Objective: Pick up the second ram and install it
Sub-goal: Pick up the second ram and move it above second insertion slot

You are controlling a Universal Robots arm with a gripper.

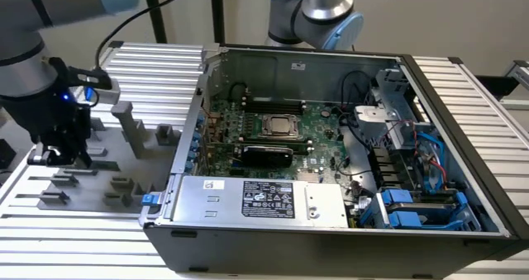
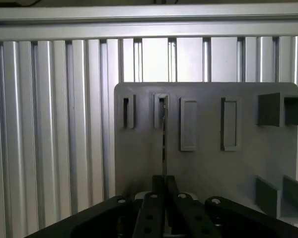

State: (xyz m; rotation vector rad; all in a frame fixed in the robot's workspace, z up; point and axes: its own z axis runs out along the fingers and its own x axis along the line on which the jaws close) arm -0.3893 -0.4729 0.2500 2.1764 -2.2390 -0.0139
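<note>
We record the second ram [image 2: 164, 134], a thin stick seen edge-on, upright above a narrow slot of the matte grey holder plate [image 2: 134, 163]. The gripper [image 2: 164, 182] is closed on it. The ribbed aluminium table [image 2: 49, 129] lies bare beside the plate's straight edge.
</note>
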